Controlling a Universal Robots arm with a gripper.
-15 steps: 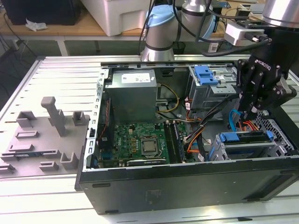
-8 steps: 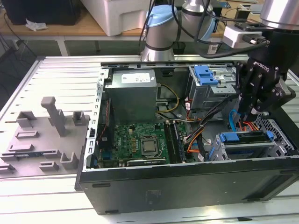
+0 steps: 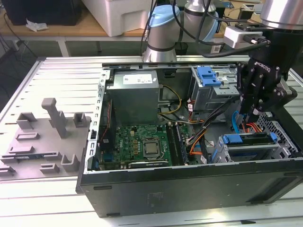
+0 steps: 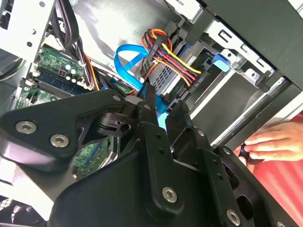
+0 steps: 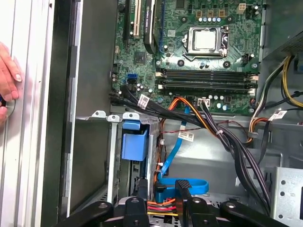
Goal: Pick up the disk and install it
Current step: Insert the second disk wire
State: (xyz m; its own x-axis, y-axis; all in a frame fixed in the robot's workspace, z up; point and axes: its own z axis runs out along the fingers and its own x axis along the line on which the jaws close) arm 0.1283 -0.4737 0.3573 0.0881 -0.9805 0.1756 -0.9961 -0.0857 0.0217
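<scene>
Disk (image 3: 251, 150) sits in the lower bay. Gripper (image 3: 255, 113) hovers above, fingers slightly spread, empty. Risk: snagging the blue cable (image 4: 127, 61); a hand (image 4: 277, 142) rests near.

hand (image 5: 7, 75) cut by edge, disk (image 3: 248, 150) half-hidden

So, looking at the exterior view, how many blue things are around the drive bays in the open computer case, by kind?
Blue ribbed plastic latch piece: 1
Blue plastic carrier frame on the silver disk: 1
Blue flat cable: 1
Total: 3
</scene>
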